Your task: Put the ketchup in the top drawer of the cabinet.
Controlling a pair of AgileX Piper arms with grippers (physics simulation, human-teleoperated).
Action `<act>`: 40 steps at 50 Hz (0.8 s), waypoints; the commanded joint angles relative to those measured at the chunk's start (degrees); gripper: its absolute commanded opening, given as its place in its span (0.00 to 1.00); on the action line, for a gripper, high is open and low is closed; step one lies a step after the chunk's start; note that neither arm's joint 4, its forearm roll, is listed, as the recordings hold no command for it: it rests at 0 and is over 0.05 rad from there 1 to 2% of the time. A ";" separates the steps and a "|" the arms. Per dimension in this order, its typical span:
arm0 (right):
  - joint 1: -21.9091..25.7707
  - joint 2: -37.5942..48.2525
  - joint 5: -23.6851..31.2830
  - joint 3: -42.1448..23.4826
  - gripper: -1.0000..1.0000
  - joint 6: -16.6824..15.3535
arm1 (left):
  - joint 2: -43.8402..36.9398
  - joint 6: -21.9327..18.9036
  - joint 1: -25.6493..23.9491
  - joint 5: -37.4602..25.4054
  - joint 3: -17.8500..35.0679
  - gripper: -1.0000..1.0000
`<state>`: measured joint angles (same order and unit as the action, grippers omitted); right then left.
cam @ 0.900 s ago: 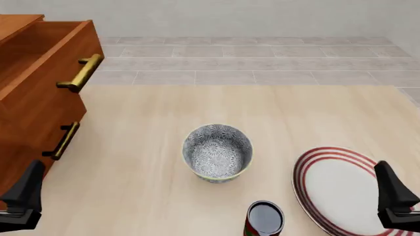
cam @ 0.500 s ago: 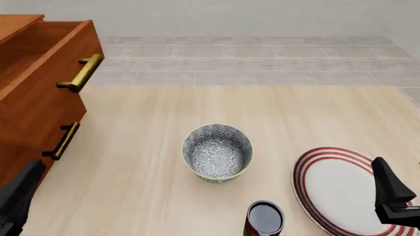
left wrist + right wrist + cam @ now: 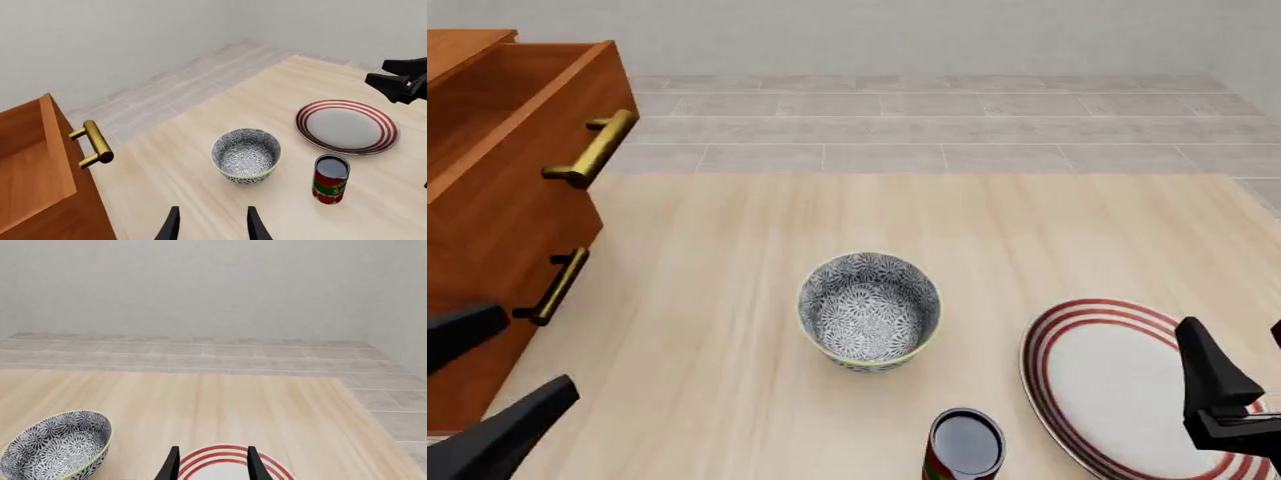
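Red with green markings, the ketchup (image 3: 964, 447) stands upright at the near edge of the pale wood-grain worktop (image 3: 747, 260), its lower body cut off by the bottom of the front view; the left wrist view shows the whole cylinder with its dark round top. It sits just in front of the grey-patterned bowl (image 3: 869, 309) and beside the white plate (image 3: 1121, 385) with red rings, apart from both.

Only the cabinet's (image 3: 487, 250) front corner shows, the rest running out of frame. Its top drawer (image 3: 527, 110) stands pulled open, reddish-brown wood with a thick shiny brass bar handle (image 3: 594, 148); a thinner, darker handle (image 3: 555, 285) marks the lower front.

Both end effectors are partly cropped. The left end effector (image 3: 481, 400) hangs near the cabinet's base, fingers parted and empty, well apart from the ketchup. The right end effector (image 3: 211, 465) hovers over the plate's outer side, fingers spread with nothing between them, the ketchup nearby toward the bowl.
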<state>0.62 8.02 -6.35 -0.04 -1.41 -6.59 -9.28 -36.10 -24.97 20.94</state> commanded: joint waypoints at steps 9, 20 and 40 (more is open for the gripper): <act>0.58 1.28 -0.92 0.01 1.00 0.14 | -20.77 0.01 -14.67 17.01 -3.74 1.00; 0.33 2.10 -1.15 0.02 1.00 0.38 | -37.01 0.10 -20.47 30.60 -4.65 1.00; 1.83 4.11 -2.56 0.03 1.00 -0.49 | -58.75 2.50 -30.11 45.95 -4.38 1.00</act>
<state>1.86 11.08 -8.13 -0.02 -1.66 -55.31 -6.91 -61.79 13.89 16.36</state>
